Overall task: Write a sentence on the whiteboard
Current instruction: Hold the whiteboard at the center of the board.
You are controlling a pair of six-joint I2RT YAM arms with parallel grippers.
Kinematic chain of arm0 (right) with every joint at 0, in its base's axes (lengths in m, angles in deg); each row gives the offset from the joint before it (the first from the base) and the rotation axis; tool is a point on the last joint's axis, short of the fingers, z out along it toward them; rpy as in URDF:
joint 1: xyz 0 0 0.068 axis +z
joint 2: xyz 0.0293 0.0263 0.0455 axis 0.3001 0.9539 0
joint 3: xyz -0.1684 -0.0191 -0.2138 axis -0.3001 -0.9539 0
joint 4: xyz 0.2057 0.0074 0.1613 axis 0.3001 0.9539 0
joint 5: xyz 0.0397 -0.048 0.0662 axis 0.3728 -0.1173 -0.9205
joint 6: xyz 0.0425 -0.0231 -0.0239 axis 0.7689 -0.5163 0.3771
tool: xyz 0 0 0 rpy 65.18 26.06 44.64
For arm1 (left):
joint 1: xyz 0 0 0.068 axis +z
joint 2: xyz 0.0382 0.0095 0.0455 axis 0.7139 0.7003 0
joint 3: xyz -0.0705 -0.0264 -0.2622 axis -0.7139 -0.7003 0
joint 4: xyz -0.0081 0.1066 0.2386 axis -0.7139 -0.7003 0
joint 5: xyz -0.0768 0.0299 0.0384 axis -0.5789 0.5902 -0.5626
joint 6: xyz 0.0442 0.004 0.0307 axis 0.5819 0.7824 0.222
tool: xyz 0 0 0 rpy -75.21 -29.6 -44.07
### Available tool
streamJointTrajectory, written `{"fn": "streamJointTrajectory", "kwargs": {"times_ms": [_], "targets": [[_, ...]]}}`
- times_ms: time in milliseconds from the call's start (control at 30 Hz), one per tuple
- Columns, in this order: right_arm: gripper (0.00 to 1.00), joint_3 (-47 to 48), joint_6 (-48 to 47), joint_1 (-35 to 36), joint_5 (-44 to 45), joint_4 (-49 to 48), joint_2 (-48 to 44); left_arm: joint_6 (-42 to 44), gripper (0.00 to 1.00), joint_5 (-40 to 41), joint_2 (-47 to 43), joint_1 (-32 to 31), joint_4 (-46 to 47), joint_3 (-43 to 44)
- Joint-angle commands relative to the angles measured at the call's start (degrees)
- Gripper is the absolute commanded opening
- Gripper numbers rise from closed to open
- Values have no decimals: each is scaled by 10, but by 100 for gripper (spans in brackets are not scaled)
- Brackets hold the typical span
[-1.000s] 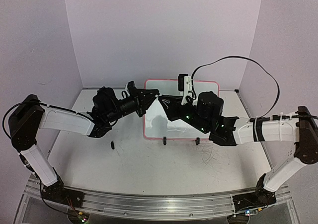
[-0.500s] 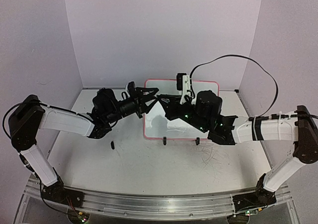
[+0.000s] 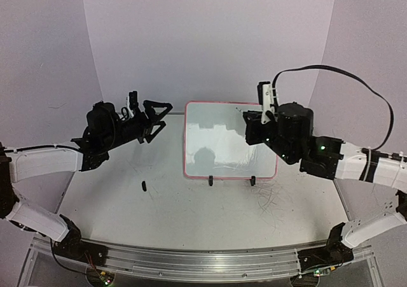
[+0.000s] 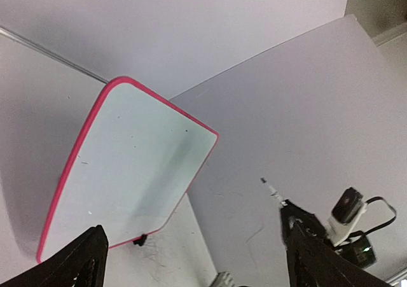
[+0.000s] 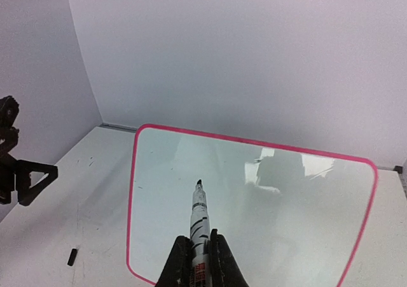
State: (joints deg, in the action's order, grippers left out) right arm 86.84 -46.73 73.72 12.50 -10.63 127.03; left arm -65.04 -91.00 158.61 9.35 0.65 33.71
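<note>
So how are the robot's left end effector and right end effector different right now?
The left end effector is wide open and empty; the right end effector is shut on a marker. The left one sits off the whiteboard's left edge; the right one faces the board, with the marker tip pointing at it. Both are black with two fingers.
</note>
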Motion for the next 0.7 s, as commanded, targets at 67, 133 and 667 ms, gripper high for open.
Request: {"fn": "streamJointTrajectory", "kwargs": {"times_ms": [67,133,667], "targets": [[0,15,-13,-34,20,116,-73,216,99,47,6,9,-246,113],[0,19,-5,-34,37,134,-82,257,99,70,12,10,-275,131],[0,-1,-6,-34,6,164,-148,415,100,-63,182,99,-377,255]]}}
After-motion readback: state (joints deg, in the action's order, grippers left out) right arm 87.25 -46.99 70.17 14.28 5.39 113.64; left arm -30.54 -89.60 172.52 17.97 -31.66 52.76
